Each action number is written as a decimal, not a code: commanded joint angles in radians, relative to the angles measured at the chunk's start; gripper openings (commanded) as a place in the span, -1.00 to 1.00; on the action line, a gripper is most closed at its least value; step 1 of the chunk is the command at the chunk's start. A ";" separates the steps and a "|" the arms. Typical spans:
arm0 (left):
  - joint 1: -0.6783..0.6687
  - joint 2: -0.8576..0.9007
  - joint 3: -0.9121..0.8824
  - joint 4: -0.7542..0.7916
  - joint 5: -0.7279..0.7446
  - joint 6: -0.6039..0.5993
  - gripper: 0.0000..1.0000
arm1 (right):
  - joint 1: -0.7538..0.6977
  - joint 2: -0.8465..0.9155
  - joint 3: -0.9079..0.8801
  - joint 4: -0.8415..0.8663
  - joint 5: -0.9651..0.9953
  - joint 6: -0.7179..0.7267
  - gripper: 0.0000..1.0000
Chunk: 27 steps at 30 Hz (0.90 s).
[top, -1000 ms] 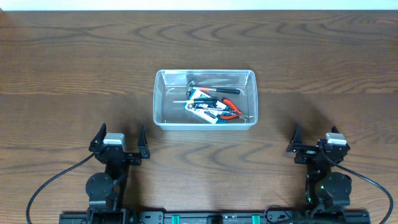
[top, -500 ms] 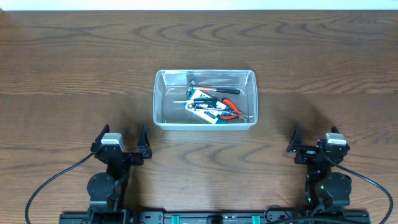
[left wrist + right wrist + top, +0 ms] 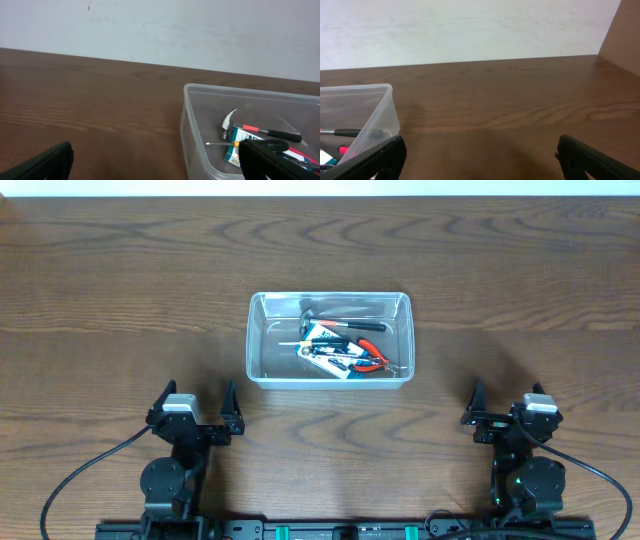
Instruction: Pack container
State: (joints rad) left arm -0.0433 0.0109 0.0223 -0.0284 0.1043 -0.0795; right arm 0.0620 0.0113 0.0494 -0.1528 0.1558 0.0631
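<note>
The clear plastic container [image 3: 262, 370] sits in the middle of the table. Inside it lie a small hammer [image 3: 312, 314], red-handled pliers [image 3: 372, 355], a screwdriver [image 3: 300, 340] and a white and blue packet [image 3: 322, 348]. The container also shows in the left wrist view [image 3: 192, 120] and in the right wrist view [image 3: 367, 117]. My left gripper [image 3: 193, 412] is open and empty at the near left, just left of the container's near left corner. My right gripper [image 3: 508, 412] is open and empty at the near right.
The brown wooden table [image 3: 120, 290] stretches all around the container. A pale wall [image 3: 150, 30] stands behind the table's far edge. Black cables run from both grippers towards the near edge.
The left gripper shifted slightly and then settled. The right arm and the container's contents have not moved.
</note>
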 commanded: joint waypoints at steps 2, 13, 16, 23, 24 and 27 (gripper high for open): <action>-0.004 -0.007 -0.018 -0.034 0.004 -0.012 0.94 | -0.006 -0.006 -0.004 0.000 -0.003 -0.012 0.98; -0.004 -0.007 -0.018 -0.034 0.004 -0.012 0.96 | -0.006 -0.006 -0.003 0.000 -0.003 -0.012 0.99; -0.004 -0.007 -0.018 -0.034 0.004 -0.012 0.96 | -0.006 -0.006 -0.003 0.000 -0.002 -0.012 0.98; -0.004 -0.007 -0.018 -0.034 0.004 -0.012 0.96 | -0.006 -0.006 -0.003 0.000 -0.003 -0.012 0.99; -0.004 -0.007 -0.018 -0.034 0.004 -0.012 0.96 | -0.006 -0.006 -0.003 0.000 -0.003 -0.012 0.99; -0.004 -0.007 -0.018 -0.034 0.004 -0.012 0.96 | -0.006 -0.006 -0.003 0.000 -0.003 -0.012 0.98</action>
State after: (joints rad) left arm -0.0433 0.0109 0.0219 -0.0288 0.1043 -0.0822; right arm 0.0620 0.0113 0.0494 -0.1528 0.1558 0.0631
